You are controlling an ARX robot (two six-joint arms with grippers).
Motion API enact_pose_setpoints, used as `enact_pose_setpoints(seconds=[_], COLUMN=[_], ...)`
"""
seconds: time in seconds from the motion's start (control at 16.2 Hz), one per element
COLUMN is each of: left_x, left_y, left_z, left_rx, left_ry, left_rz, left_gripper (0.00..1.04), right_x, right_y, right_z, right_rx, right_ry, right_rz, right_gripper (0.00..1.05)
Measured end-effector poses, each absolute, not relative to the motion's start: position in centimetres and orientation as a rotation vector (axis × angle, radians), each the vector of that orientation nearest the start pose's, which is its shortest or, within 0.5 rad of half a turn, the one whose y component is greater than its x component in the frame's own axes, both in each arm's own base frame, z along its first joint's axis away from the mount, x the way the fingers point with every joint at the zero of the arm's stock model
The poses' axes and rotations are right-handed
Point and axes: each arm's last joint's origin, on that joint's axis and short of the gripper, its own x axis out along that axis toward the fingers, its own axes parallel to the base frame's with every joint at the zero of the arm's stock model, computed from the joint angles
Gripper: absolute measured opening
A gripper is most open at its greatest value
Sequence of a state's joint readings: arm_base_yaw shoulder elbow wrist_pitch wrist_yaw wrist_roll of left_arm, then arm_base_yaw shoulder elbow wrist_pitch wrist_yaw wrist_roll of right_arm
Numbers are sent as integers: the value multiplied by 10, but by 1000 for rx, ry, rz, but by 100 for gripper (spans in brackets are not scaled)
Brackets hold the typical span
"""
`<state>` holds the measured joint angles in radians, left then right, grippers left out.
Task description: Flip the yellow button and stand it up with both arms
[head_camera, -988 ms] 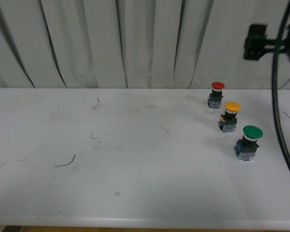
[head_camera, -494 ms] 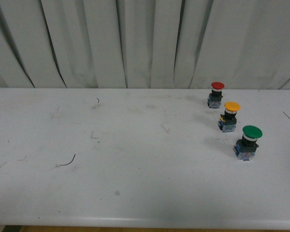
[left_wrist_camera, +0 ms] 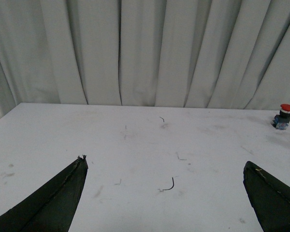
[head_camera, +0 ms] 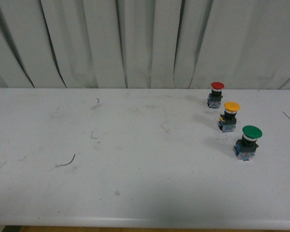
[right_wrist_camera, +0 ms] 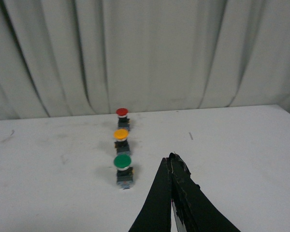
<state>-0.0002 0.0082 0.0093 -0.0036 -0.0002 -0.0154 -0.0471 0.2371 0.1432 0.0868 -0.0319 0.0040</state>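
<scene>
A white worktop (head_camera: 135, 193) stands before a pleated pale curtain (head_camera: 135, 43), and three push-buttons stand in a diagonal row on its far right side. The yellow button (head_camera: 229, 116) is the middle one, upright on its contact block with its orange-yellow cap on top; the red button (head_camera: 216, 94) stands just behind it and the green button (head_camera: 248, 142) just in front, each close but not touching. No arm shows in the front view. In the left wrist view the left end effector (left_wrist_camera: 166, 193) has its fingers spread wide, holding nothing, over the bare middle of the worktop, well apart from the row. In the right wrist view the right end effector (right_wrist_camera: 171, 162) has its fingers pressed together at the tips, empty, hovering near the green button's side of the row. The yellow button appears already cap-up, so the task looks finished or nearly so; whether any flipping remains cannot be told. If it must be handled again, the tight row is the risk: the right fingers would need to part first, come down from above, and close across the black collar along the free sides, not along the row, to spare the neighbours.
</scene>
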Motion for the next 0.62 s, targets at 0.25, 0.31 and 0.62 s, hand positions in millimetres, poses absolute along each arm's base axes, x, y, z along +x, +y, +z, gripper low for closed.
enact_pose_setpoints(seconds=[0.25,0.31,0.62], left_x=[98,98,98], left_y=[0,0,0], left_z=[166,166,166], left_rx=[-15,-15,-15], left_ry=[2,3,2], left_rz=[0,0,0], left_gripper=[98,98,98], right_x=[102,98,98], right_y=[0,0,0], right_z=[191,187,179], right_rx=[3,2,2], right_ry=[34,8,-1], right_rz=[-4,0,-1], right_gripper=[2,2,2])
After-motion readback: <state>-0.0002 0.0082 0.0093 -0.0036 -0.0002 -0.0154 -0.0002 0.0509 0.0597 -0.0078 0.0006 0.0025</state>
